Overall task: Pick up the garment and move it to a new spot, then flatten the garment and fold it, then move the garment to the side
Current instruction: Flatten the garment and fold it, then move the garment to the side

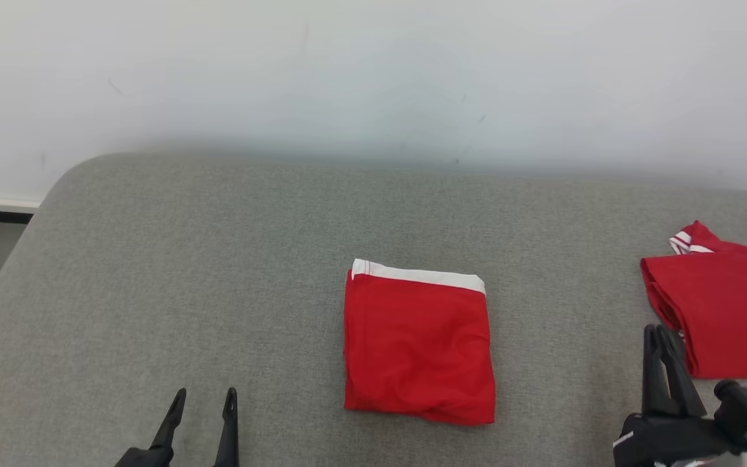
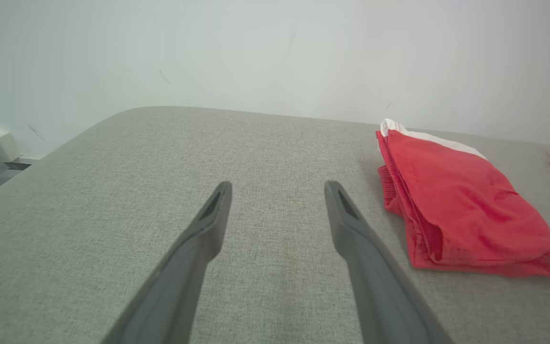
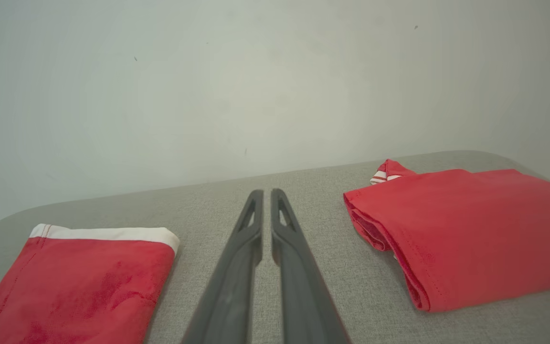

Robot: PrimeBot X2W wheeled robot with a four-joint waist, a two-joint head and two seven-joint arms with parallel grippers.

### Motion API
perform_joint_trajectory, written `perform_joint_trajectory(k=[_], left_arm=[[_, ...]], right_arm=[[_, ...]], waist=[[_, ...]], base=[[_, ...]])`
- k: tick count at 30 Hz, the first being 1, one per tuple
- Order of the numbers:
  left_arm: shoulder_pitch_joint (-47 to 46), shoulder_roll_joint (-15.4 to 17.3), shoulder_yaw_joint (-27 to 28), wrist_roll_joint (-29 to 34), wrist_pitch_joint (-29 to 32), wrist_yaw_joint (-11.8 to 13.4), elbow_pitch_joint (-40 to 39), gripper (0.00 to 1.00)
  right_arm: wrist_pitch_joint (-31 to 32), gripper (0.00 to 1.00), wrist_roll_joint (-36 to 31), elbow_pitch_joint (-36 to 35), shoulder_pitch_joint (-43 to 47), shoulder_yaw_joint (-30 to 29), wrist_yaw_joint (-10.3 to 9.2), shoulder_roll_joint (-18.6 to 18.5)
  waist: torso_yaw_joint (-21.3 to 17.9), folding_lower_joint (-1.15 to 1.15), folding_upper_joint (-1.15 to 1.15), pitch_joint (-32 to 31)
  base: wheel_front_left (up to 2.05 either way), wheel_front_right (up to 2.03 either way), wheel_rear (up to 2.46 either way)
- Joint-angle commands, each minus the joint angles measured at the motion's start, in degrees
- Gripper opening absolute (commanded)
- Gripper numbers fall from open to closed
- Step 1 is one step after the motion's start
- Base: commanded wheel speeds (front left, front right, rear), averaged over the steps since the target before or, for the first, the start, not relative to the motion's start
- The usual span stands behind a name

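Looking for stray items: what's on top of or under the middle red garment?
Nothing lies on the garment. It rests on the grey surface; anything beneath or inside its folds is covered.

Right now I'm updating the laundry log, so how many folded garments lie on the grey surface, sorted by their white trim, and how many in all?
Red garment with plain white band: 1
Red garment with striped white trim: 1
Total: 2
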Motion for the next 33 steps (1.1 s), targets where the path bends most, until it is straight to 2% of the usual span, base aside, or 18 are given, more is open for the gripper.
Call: perform_joint_trajectory(k=[1,2,3,15,26,33], left_arm=[[0.95,0.05,0.48,0.68,-0.12,-0.21,-0.27,1.0],[1.07,0.05,0.74,0.77,-0.12,-0.23,-0.53,1.0],[1.42,0.05,1.08,0.84,-0.12,-0.23,-0.72,1.0],[4.64,0.1,2.8,1.86,-0.12,-0.39,-2.09,1.0],[6.64,0.05,3.87,3.1,-0.12,-0.15,-3.75,1.0],[7.24,0.01,3.39,3.58,-0.12,0.2,-5.06,1.0]], right_arm=[[-0.02,0.45,-0.75,-1.16,1.64,0.13,-0.11,0.42],[-0.01,0.95,-1.01,-2.04,2.71,0.24,-0.11,0.55],[-0.01,1.0,-1.36,-2.77,3.72,0.54,-0.11,0.66],[-0.01,1.0,-1.2,-7.48,12.83,5.15,-0.11,1.73],[-0.01,1.0,-2.46,-9.46,14.76,8.03,-0.11,1.82],[-0.02,1.0,-2.04,-9.14,14.11,7.18,-0.11,1.82]], waist=[[-0.86,0.01,0.0,-0.62],[-1.12,0.01,0.0,-0.73],[-1.5,0.01,0.0,-0.88],[-4.14,0.01,0.0,-2.75],[-5.32,0.01,0.0,-3.27],[-5.49,0.01,0.0,-3.28]], base=[[0.0,0.0,0.0],[0.0,0.0,0.0],[0.0,0.0,0.0],[0.0,0.0,0.0],[0.0,0.0,0.0],[0.0,0.0,0.0]])
